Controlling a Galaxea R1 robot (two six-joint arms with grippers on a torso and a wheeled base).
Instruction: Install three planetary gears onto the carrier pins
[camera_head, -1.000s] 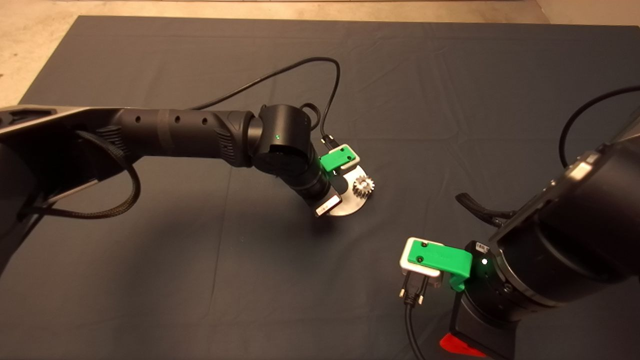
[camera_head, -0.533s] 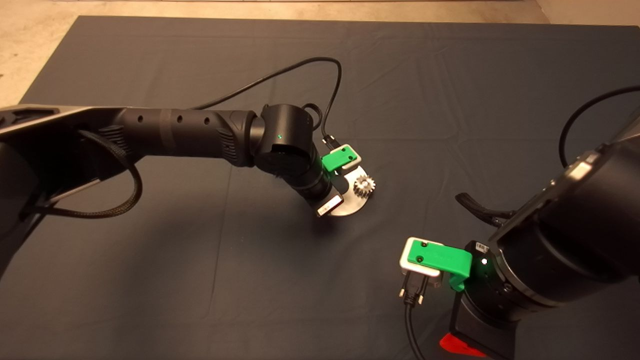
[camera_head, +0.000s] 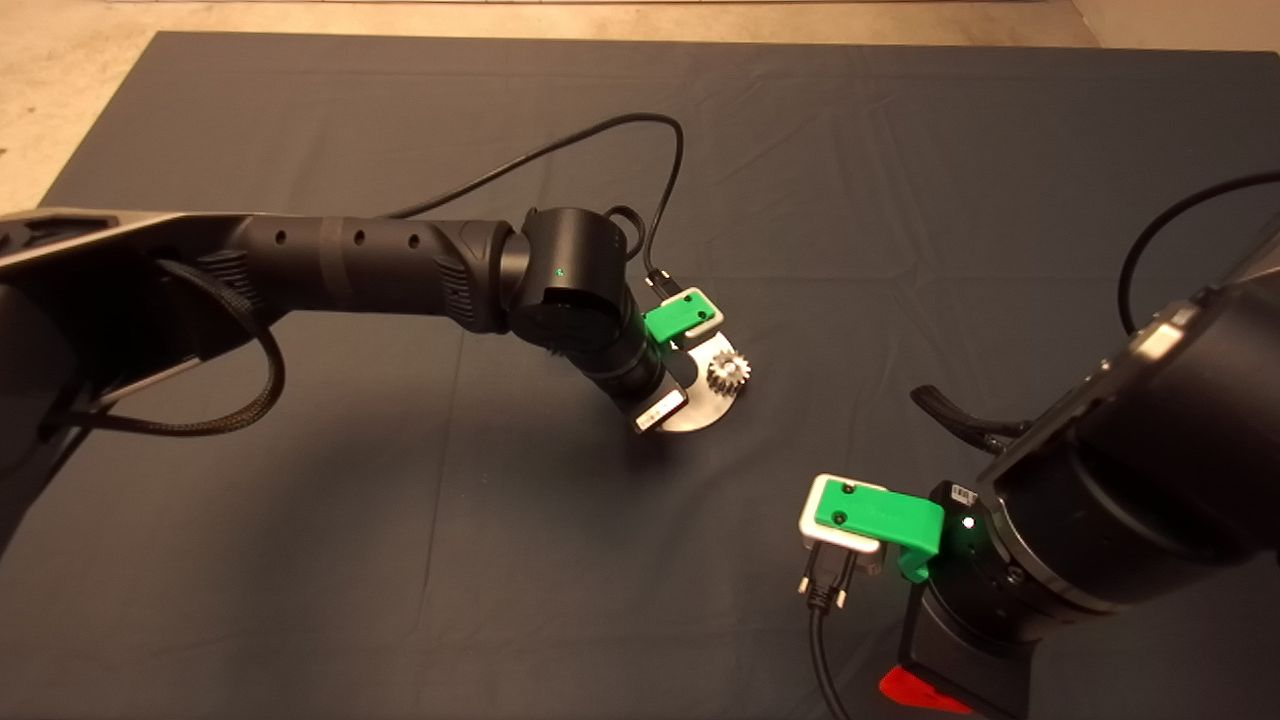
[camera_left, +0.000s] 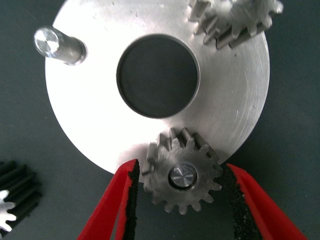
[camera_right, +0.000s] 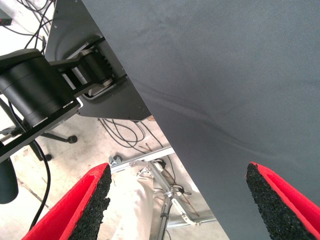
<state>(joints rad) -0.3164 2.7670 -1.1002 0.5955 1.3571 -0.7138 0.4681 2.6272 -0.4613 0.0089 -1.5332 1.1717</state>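
The round silver disc (camera_left: 235, 100) lies flat on the mat, also seen in the head view (camera_head: 705, 412). One planetary gear (camera_left: 182, 175) sits on a carrier pin at the disc's rim, the pin's top showing in its bore. My left gripper (camera_left: 181, 167) is open, and its fingers (camera_left: 127, 200) flank this gear with small gaps. A second gear (camera_left: 235, 20) sits on the disc's far side and shows in the head view (camera_head: 728, 374). One carrier pin (camera_left: 57, 44) stands bare. A third gear (camera_left: 14, 192) lies on the mat beside the disc, in shadow.
My right gripper (camera_right: 185, 200) is parked open at the mat's lower right edge (camera_head: 915, 690), looking past the mat at the floor, cables and a chair base. A black cable (camera_head: 640, 170) loops over the mat behind the left wrist (camera_head: 575, 290).
The left wrist has shifted very slightly to the right over the disc. The gear and disc in the head view have not moved. The right arm has not moved.
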